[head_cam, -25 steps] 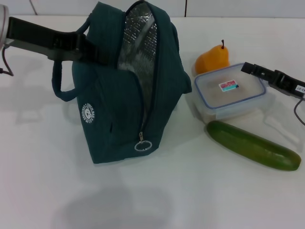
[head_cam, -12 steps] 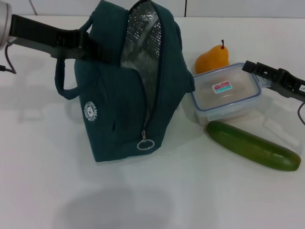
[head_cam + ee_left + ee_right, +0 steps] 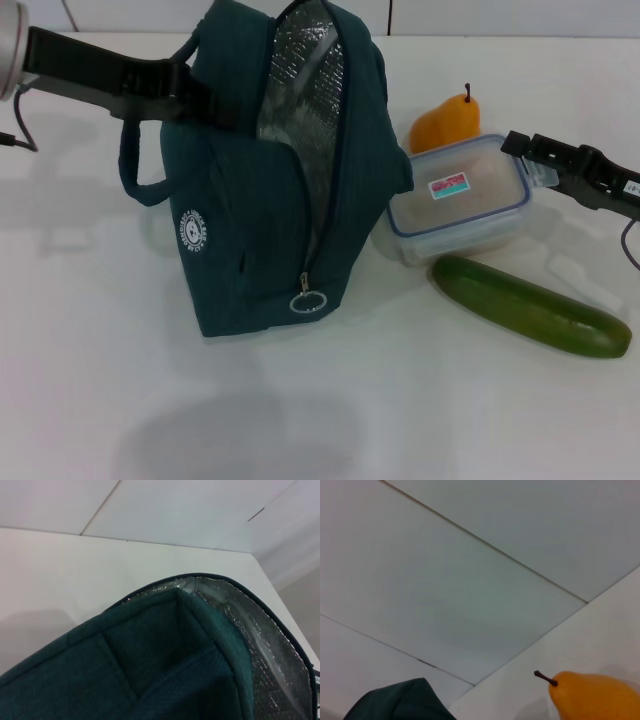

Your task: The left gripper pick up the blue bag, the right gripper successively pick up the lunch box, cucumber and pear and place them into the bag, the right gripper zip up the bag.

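Centrally placed: the large dark teal fabric blue bag (image 3: 265, 200) stands upright on the white table (image 3: 120, 400), its top unzipped and silver foil lining (image 3: 305, 110) showing.
Left gripper (image 3: 195, 98): black fingers pinched on the bag's padded loop handle (image 3: 150, 150) at the bag's upper left side.
Zip: the ring zip pull (image 3: 308, 300) hangs low on the bag's front.
Right gripper (image 3: 520, 150): closing on the far-right edge of the small clear plastic lunch box (image 3: 460, 205) with its blue-rimmed lid, which sits tilted, its left end touching the bag.
Behind the box: the small orange-yellow pear (image 3: 445, 125), stem up.
In front: the long dark green cucumber (image 3: 530, 307), lying on the table just beside the box.
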You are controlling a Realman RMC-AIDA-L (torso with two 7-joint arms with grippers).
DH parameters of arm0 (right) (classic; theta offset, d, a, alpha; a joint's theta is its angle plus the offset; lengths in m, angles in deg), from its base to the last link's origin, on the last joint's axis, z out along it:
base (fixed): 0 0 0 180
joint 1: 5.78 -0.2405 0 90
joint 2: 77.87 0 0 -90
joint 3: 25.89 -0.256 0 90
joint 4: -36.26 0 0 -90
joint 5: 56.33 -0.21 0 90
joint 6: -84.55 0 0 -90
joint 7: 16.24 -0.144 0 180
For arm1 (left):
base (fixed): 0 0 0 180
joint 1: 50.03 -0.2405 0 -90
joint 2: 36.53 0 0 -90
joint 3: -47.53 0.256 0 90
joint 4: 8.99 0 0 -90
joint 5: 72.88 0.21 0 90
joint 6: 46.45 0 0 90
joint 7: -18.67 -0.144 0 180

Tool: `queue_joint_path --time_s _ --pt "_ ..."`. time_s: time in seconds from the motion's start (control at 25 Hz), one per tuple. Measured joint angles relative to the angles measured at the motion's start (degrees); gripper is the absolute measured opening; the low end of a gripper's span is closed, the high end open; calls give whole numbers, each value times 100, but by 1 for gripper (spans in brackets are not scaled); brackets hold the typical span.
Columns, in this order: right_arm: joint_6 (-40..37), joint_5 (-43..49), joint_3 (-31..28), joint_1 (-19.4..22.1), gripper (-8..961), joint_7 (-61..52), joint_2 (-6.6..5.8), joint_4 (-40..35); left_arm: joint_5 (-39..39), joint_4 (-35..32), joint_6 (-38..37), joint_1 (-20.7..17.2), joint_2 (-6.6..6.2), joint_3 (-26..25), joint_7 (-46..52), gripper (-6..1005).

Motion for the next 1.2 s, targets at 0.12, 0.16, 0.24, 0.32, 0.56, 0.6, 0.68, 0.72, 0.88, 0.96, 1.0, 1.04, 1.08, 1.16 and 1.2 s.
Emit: queue_joint_path --time_s 0.12,0.16,0.24,0.32,0.56,0.6,0.68,0.72,0.88,0.96,1.0,1.04,1.08,1.16,1.2 --pt "-19 2 0 -1 598 -59 0 2 0 47 0 11 8 1 -3 45" --pt "-28 1 3 -1 593 -74 1 1 0 56 0 14 9 6 -7 45" --pt "-54 1 28 -1 584 -107 0 1 0 63 0 16 9 12 -17 45" --pt "-61 1 77 6 575 -149 0 1 0 72 0 17 8 15 -25 45" --pt "-87 0 146 27 488 -202 3 -21 1 147 5 41 -14 8 -45 45" --pt "-88 -6 145 35 473 -205 5 -24 1 147 7 41 -14 7 -49 45" --pt "-88 -16 141 50 442 -227 12 -37 1 148 8 41 -11 3 -59 45" --pt "-88 -17 139 55 426 -236 14 -44 1 148 9 41 -11 2 -67 45" --pt "-88 -10 136 49 364 -247 21 -54 1 148 17 40 -10 -1 -104 45" --pt "-88 -6 138 30 333 -248 30 -55 1 148 23 39 -10 0 -117 45" --pt "-88 -4 140 26 318 -248 35 -56 1 148 26 38 -10 -1 -127 45" --pt "-87 -2 143 25 294 -249 38 -56 1 148 28 38 -9 -1 -136 45" --pt "-86 -1 144 23 269 -249 41 -56 1 148 28 38 -7 -1 -144 45" --pt "-82 -1 145 18 221 -255 45 -56 1 151 28 38 -5 -1 -159 45" --pt "-82 -2 144 16 196 -257 47 -56 1 156 28 38 -3 0 -165 45"
